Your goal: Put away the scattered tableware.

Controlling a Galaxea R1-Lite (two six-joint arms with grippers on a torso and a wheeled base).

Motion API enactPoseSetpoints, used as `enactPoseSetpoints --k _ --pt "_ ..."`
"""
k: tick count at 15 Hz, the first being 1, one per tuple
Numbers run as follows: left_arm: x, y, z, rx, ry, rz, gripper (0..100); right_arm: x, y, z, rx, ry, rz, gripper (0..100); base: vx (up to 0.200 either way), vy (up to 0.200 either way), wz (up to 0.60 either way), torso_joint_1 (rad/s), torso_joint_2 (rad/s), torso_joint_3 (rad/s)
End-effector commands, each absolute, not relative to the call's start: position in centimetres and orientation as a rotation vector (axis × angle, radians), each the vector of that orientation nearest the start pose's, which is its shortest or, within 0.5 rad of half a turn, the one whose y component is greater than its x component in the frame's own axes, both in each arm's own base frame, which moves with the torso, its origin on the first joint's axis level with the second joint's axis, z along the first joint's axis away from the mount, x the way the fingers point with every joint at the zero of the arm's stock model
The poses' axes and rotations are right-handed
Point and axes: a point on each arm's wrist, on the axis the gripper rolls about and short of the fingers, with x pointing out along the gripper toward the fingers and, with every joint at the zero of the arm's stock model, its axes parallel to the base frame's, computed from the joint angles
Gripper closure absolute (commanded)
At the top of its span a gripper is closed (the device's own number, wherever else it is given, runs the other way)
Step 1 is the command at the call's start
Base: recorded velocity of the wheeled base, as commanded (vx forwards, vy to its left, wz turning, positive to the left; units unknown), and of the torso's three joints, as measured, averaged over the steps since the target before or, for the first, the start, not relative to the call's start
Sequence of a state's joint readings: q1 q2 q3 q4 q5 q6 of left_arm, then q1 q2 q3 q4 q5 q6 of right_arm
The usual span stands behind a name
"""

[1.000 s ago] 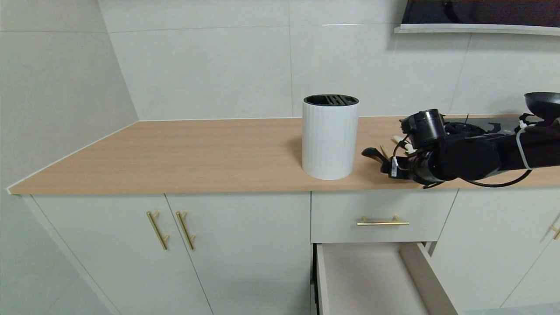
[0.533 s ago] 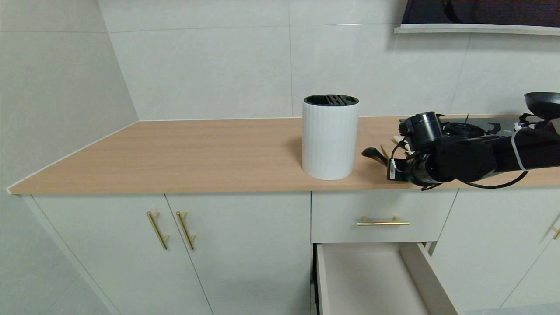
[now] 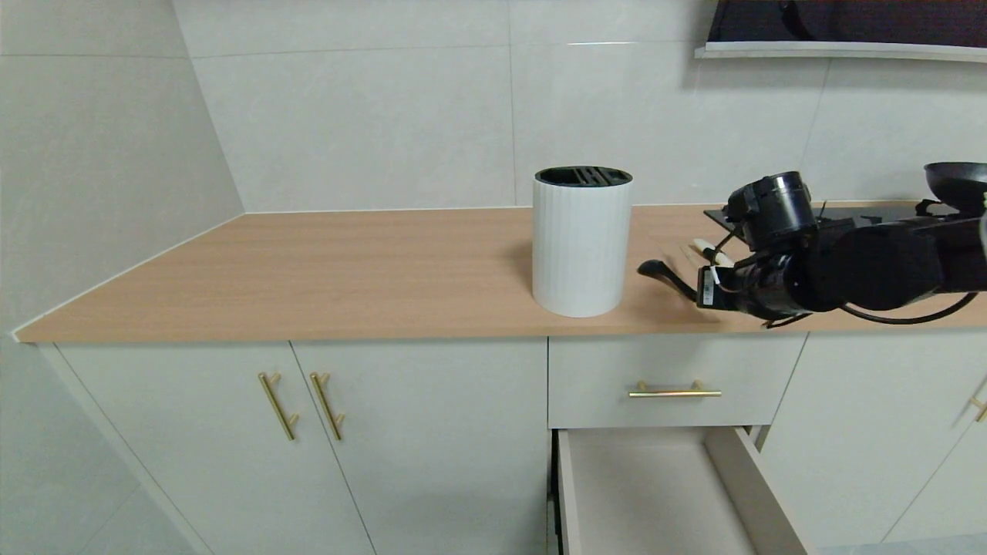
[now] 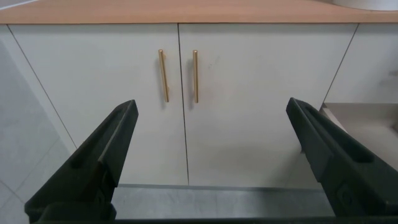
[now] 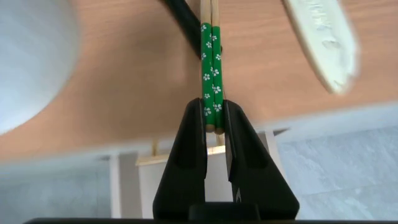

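Note:
My right gripper [image 5: 214,115] is shut on the ends of a pair of green flower-patterned chopsticks [image 5: 211,62], just above the wooden counter [image 3: 347,270] near its front edge. In the head view the right gripper [image 3: 705,287] is to the right of the white ribbed utensil holder [image 3: 582,239]. A black-handled utensil [image 3: 655,268] lies between them, and its handle [image 5: 180,18] runs beside the chopsticks. A white knife [image 5: 320,37] lies on the counter close by. My left gripper [image 4: 211,162] is open and low, facing the cabinet doors.
An open drawer [image 3: 740,478] sticks out below the counter under a shut drawer with a gold handle [image 3: 675,393]. A black pan [image 3: 956,177] sits at the far right. Two cabinet doors with gold handles [image 4: 180,74] are on the left.
The right arm has risen a little and drawn back to the right, with the chopsticks now in its grip. The utensil holder and black utensil have stayed put.

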State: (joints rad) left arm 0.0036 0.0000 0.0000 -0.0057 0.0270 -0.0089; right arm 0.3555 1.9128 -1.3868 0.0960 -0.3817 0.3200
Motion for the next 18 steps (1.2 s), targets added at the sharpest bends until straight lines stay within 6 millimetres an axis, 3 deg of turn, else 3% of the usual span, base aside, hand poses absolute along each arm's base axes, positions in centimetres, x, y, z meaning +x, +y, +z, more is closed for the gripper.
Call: enactPoseSetpoints --k 1,2,4,8,9,12,18 --pt "-2.3 0.1 7.6 -0.009 -0.006 0.032 0 28.8 11.0 24.8 0.112 0.505 -0.066 100 0.0 0.0 0.0 0.0 0.0 0.0" --pt "-2.3 0.1 7.6 -0.009 -0.006 0.031 0 25.6 10.2 26.3 0.122 0.486 -0.024 100 0.0 0.0 0.0 0.0 0.0 0.0" --pt "-2.3 0.1 7.6 -0.009 -0.006 0.031 0 22.0 8.9 27.2 0.135 0.535 0.062 100 0.0 0.0 0.0 0.0 0.0 0.0" --pt "-2.3 0.1 7.6 -0.009 -0.006 0.031 0 18.4 7.7 27.6 0.134 0.689 0.171 100 0.0 0.0 0.0 0.0 0.0 0.0" --pt "-2.3 0.1 7.6 -0.009 -0.006 0.032 0 17.4 7.6 27.2 0.158 0.769 0.278 100 0.0 0.0 0.0 0.0 0.0 0.0" --pt "-2.3 0.1 7.6 -0.009 -0.006 0.032 0 17.5 7.9 26.0 0.171 0.862 0.384 100 0.0 0.0 0.0 0.0 0.0 0.0" --pt "-2.3 0.1 7.6 -0.009 -0.006 0.032 0 19.6 8.7 23.6 0.144 0.971 0.358 100 0.0 0.0 0.0 0.0 0.0 0.0"
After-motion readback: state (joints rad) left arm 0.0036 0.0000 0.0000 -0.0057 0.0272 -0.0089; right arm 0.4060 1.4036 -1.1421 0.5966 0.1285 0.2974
